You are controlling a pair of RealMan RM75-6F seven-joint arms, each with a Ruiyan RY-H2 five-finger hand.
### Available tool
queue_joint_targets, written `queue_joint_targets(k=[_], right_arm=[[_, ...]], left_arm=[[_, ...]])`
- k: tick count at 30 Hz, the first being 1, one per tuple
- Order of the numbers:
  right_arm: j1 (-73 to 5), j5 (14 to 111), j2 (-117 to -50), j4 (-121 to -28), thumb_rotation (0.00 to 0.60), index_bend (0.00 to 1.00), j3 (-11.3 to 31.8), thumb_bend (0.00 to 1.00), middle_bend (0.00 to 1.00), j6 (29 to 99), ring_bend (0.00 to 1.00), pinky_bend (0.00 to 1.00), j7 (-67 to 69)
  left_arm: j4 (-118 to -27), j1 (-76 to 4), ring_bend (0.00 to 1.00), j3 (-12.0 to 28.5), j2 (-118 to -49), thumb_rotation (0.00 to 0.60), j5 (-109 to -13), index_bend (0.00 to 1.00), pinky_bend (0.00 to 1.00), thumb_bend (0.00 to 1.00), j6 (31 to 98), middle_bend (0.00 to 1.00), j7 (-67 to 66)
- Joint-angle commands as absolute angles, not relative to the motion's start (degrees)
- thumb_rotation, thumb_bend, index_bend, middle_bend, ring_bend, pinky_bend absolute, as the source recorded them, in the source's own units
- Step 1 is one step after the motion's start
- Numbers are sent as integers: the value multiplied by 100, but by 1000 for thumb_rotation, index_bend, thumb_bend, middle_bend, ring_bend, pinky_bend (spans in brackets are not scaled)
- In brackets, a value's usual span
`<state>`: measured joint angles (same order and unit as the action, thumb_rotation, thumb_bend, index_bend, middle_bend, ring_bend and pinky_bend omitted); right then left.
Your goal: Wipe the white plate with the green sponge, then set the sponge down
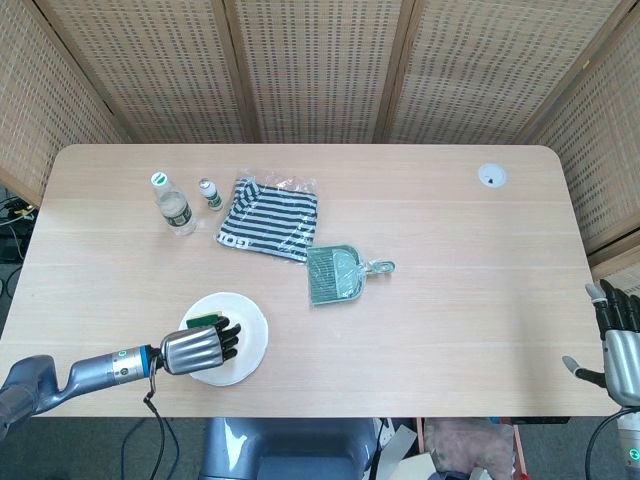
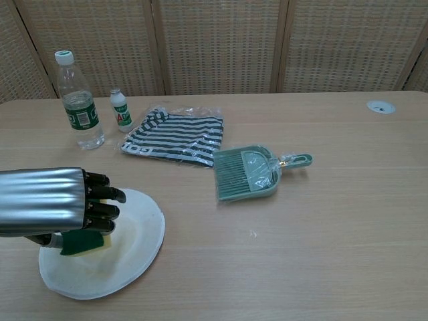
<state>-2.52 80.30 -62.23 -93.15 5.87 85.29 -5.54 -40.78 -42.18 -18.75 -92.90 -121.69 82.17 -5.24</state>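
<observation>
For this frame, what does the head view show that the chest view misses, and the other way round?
Only the head view shows the right hand, idle and open past the table's right edge, and the left forearm behind the left hand.
Only the chest view shows the bottle labels.
Both show the water bottle, small bottle, striped cloth, dustpan set and table grommet.
</observation>
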Motion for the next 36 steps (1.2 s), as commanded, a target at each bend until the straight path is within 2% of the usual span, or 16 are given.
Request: queue_joint_targets(k=[1,11,18,29,36], right_arm=[[-252,8038,-6225,-9319,600,0,582,0,0,8531,0,0,-566],[-266,8008,-6233,-9314,600,0,587,0,0,8497,0,0,-596],[-271,7978,-6223,-9303,600,0,597,0,0,8476,0,0,-573],[-245,8041,-6194,-9342,600,0,581,0,0,8535,0,0,-537],[-242,8057,-6191,-9357,600,0,575,0,0,8543,0,0,-543]], left_arm=[[-4167,-4212,265,-1881,-9263,600,-12112,595,436,321,8141,450,-453],[-3832,-4170,265,-2051,-9715,600,-12116,595,436,324,7687,449,-389],[-3558,-4116,265,-2115,-9892,600,-12118,595,436,325,7741,449,-315],[-3722,-4190,265,-1919,-9619,600,-11953,595,436,327,8225,450,-209],[-3935,-4235,265,-1947,-9571,600,-11892,595,436,331,7967,450,-194]])
